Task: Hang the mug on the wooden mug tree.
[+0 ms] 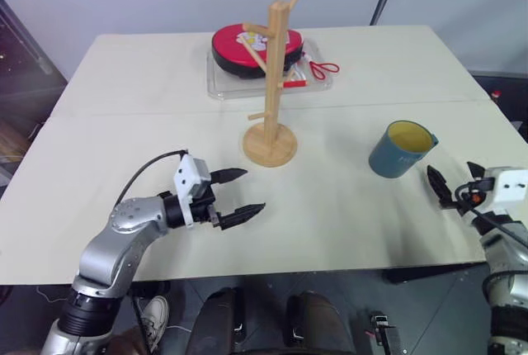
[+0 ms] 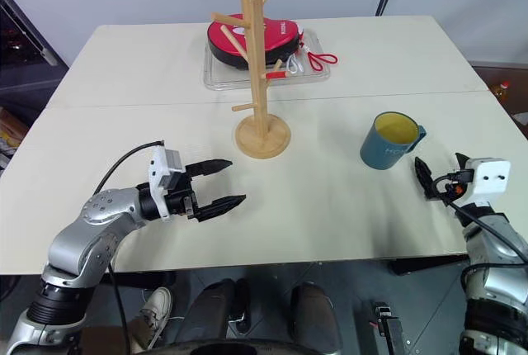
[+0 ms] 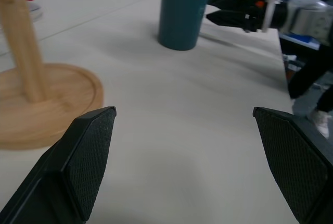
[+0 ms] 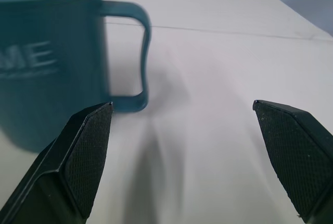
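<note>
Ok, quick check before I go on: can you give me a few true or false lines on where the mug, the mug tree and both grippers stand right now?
1. The mug hangs on a peg of the mug tree. False: it stands upright on the table, apart from the tree.
2. The right gripper is open and holds nothing. True.
3. The mug's handle faces the right gripper's side. True.
4. The left gripper is shut on the mug tree's base. False: its fingers are open, over the table short of the base.
5. A red and black item lies in a clear tray behind the mug tree. True.
</note>
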Controlling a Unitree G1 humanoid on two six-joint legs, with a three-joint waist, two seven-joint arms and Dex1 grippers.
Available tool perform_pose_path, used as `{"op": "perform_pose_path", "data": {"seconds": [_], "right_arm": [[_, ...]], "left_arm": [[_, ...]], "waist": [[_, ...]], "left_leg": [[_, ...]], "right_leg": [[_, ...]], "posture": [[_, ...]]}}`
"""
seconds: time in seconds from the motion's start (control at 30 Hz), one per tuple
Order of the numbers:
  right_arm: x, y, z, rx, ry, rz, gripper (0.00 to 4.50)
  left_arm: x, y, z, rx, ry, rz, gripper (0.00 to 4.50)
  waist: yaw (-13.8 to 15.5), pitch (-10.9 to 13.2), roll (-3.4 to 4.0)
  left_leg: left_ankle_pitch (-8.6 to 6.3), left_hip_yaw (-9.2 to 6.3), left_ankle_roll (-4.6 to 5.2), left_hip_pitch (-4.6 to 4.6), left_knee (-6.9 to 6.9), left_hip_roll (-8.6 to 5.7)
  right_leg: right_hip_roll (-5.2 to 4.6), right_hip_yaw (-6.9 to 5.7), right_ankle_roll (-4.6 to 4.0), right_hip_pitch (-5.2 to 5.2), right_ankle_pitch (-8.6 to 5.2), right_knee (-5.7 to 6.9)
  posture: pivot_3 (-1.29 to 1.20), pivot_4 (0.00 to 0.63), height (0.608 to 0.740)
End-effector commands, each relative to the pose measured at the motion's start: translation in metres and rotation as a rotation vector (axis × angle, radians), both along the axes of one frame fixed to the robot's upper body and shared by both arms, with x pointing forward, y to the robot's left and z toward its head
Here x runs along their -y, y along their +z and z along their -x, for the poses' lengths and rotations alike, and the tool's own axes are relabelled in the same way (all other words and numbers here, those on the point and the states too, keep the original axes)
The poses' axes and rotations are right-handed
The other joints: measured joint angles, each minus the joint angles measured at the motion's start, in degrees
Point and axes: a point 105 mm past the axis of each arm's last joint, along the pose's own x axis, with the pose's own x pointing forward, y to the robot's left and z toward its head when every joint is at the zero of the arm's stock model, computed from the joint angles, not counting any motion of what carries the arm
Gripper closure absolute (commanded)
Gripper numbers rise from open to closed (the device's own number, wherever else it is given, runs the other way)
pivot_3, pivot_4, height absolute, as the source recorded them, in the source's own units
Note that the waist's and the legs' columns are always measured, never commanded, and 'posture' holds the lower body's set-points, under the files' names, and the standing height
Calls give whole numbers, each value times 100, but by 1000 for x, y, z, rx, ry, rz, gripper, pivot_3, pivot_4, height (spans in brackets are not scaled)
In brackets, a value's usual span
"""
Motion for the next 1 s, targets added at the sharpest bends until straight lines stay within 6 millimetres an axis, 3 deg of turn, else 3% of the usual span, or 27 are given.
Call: {"op": "perform_pose_path", "data": {"seconds": [0.03,0.43,1.0], "right_arm": [[11,13,-4,36,-8,36,44],[6,27,-30,72,89,45,44],[-5,21,-52,44,150,34,44]], "left_arm": [[6,8,5,36,-40,-6,0],[5,7,4,50,-23,-17,0],[4,10,2,66,-23,-31,0]], "waist": [[0,0,0],[-1,0,0],[-18,0,0]], "left_leg": [[0,1,0,0,1,-1],[1,1,0,0,9,0],[2,1,-2,0,23,1]], "right_leg": [[0,0,0,1,0,0],[1,0,2,3,1,6],[1,1,2,3,1,20]], "posture": [[0,150,740],[0,150,740],[0,150,740]]}}
